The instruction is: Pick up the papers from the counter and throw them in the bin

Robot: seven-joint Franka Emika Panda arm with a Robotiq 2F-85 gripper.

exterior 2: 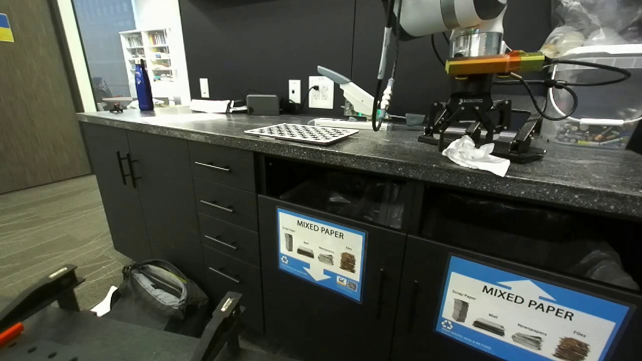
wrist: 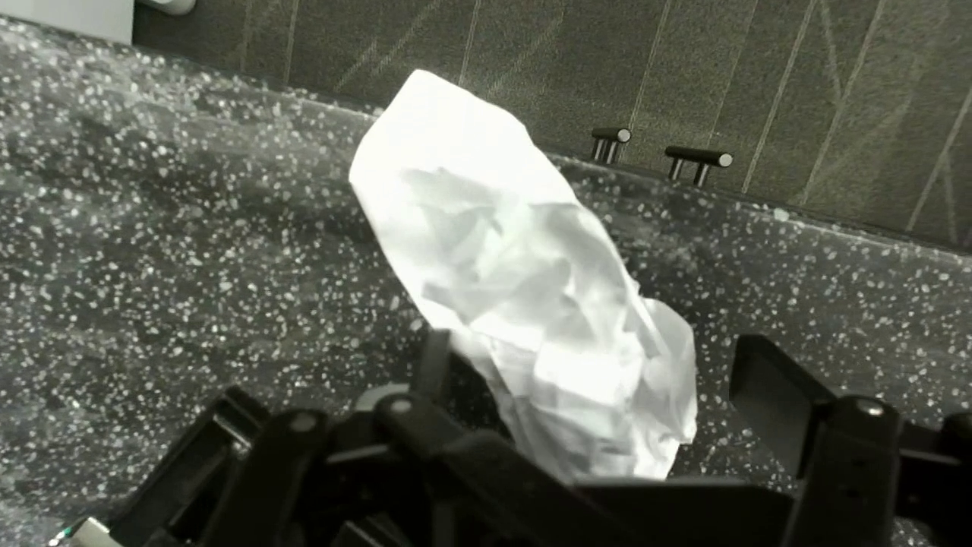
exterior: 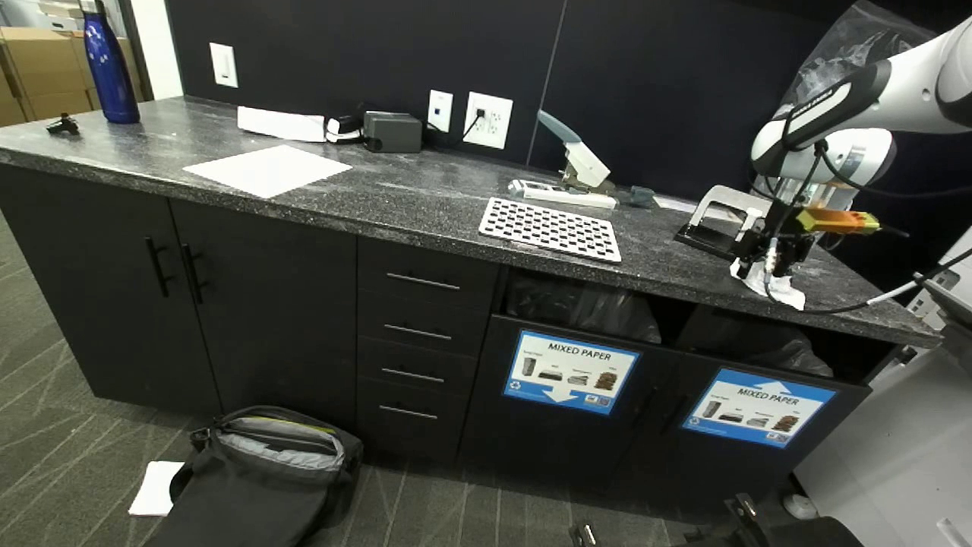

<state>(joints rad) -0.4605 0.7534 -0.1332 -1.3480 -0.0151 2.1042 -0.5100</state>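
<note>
- Gripper point(wrist: 596, 372): low over the counter point(exterior: 414, 201), toward the end where the arm point(exterior: 911, 87) comes in. Fingers point(wrist: 771, 403) spread apart; the paper point(wrist: 516, 251) lies in the gap between them, unpinched.
- Wrist view: 1 finger stands apart from the paper, bare counter showing between; the 2nd sits close at its other side, contact cannot be told.
- Paper: 1 crumpled white piece, long and creased, on the counter at the front edge. In the wrist view 1 end covers a stretch of that edge; overhang or not, cannot tell.
- Arm: white and black, orange-and-yellow unit point(exterior 2: 494, 64) mounted just above the gripper.
- Just beside the gripper: silver-and-black desk tool point(exterior: 733, 197). In an exterior view, a clear tub point(exterior 2: 602, 49) stands toward the right of frame, small mixed pieces point(exterior 2: 584, 134) in its bottom.
- Along the counter: checkered mat point(exterior: 553, 228) flat near the front edge, white lever tool point(exterior: 588, 167) behind it, handle raised. Farther on: flat white sheet point(exterior: 267, 169), grey box point(exterior: 392, 132) near the wall point(exterior: 342, 53), blue bottle point(exterior: 108, 68) upright toward the far end.
- Under the counter: 2 bin compartments point(exterior 2: 386, 245) open at the top, clear plastic liners point(exterior 2: 391, 203) inside. 2 blue-and-white signs point(exterior 2: 322, 253) on the fronts read MIXED PAPER, 1 arrow down, 1 arrow up.
- Beside those: 4 drawers point(exterior: 425, 258).
- Floor point(exterior: 425, 501): dark bag point(exterior: 258, 494), open, grey lining showing; loose sheet point(exterior: 156, 486), white, partly hidden by it.
</note>
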